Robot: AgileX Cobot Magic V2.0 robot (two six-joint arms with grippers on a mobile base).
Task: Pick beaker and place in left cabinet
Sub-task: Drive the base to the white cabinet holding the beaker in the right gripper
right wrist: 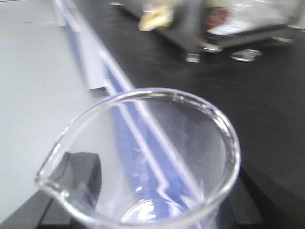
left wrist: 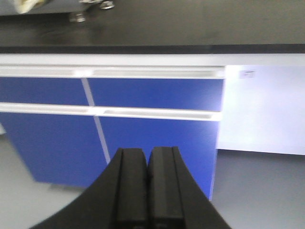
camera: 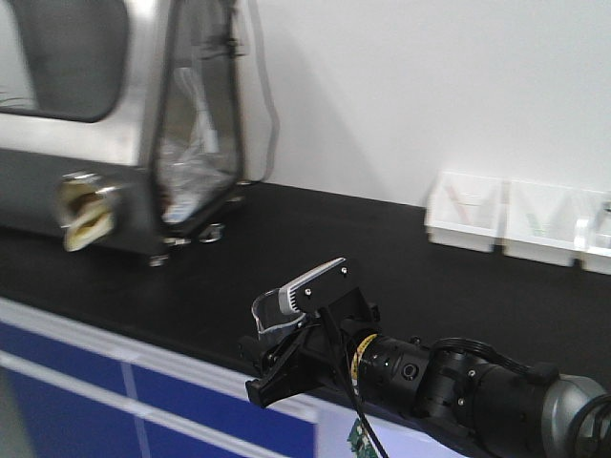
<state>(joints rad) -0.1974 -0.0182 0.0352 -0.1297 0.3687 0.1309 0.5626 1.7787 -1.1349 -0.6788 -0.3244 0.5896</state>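
Observation:
The beaker (camera: 271,310) is a small clear glass cylinder with a pouring lip, held upright in the air just in front of the counter's edge. My right gripper (camera: 294,334) is shut on it. In the right wrist view the beaker (right wrist: 209,119) fills the lower frame, mouth toward the camera and lip at lower left, and one dark finger (right wrist: 85,172) shows through the glass. My left gripper (left wrist: 148,157) is shut with nothing between its pads, and it faces the blue drawer fronts. The left cabinet is in view.
A black countertop (camera: 430,277) runs across the scene above a blue-fronted cabinet (left wrist: 157,93). A steel chamber with a clear side panel (camera: 143,114) stands on it at the left. White trays (camera: 465,212) sit at the back right. Grey floor (left wrist: 267,191) lies below.

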